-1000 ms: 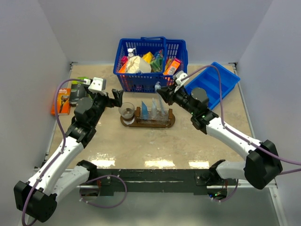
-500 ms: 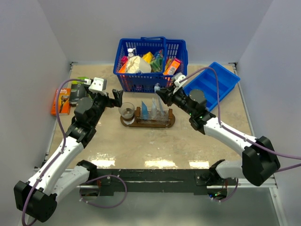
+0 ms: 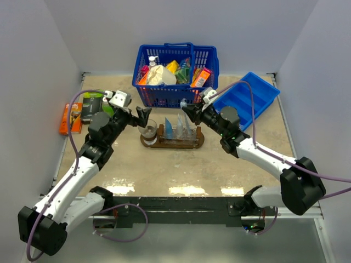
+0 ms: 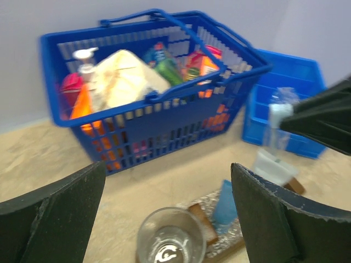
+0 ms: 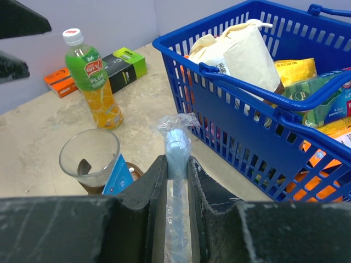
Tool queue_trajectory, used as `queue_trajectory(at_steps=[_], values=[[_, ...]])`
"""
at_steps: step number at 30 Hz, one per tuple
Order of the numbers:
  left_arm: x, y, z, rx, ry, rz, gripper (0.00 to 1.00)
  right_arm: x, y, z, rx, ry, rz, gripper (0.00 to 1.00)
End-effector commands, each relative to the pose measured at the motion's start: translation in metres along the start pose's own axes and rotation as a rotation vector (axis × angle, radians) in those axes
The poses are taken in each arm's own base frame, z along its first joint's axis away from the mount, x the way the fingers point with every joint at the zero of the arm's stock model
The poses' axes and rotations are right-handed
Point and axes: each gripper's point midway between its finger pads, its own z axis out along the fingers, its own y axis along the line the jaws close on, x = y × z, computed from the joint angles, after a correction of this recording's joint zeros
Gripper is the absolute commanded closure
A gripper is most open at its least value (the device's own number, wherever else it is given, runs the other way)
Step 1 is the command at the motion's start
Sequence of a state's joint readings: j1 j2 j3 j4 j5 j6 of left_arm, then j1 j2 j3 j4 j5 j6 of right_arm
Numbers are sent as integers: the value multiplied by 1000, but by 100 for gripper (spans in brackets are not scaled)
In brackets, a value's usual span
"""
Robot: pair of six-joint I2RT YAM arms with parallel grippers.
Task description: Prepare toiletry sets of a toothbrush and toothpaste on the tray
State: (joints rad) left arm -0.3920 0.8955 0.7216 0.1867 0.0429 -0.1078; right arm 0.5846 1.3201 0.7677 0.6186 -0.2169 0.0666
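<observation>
One toothbrush (image 5: pixel 176 143) in clear wrapping is held upright across the right gripper's fingertips, one end up and the rest hanging down toward the tray. Both fingers press on its sides, above the tray (image 3: pixel 171 146). The left gripper (image 3: pixel 141 116) stands fully open and holds nothing, near the glass cup (image 3: pixel 147 130).

Blue slotted basket (image 3: pixel 164 96), pale blue toothbrush (image 5: pixel 177 145) — dark brown tray (image 3: pixel 173 146).
</observation>
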Motion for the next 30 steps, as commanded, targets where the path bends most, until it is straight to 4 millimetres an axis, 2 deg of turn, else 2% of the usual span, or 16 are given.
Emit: queue_trajectory(at_steps=[1,4,10,11,13,14,15,17,22,27,30], values=[[-16,-59,7,346,-67,4,1,-32,0,-2,16,-94,-45,100],[-21,-95,9,543,-71,-36,2,-46,-2,-8,29,-108,-54,100],[-26,-140,11,714,-54,-16,3,-73,10,-25,-10,-112,-79,100],[-29,-144,9,732,-59,-25,3,-71,10,-29,-7,-93,-78,100],[-38,-153,4,792,-86,-32,2,-84,13,-38,-10,-110,-82,100],[-40,-156,1,812,-87,-52,2,-84,14,-43,-8,-98,-67,100],[-40,-162,-4,858,-86,-58,2,-95,17,-50,-13,-122,-66,100],[-47,-169,-8,909,-105,-77,1,-103,26,-57,-52,-134,-44,100],[-42,-184,-8,983,-79,-87,1,-127,52,-75,-172,-172,-22,100],[-42,-200,-14,1064,-62,-119,3,-134,83,-85,-341,-178,15,100],[-41,-205,-16,1089,-47,-129,9,-135,91,-85,-390,-168,27,100]])
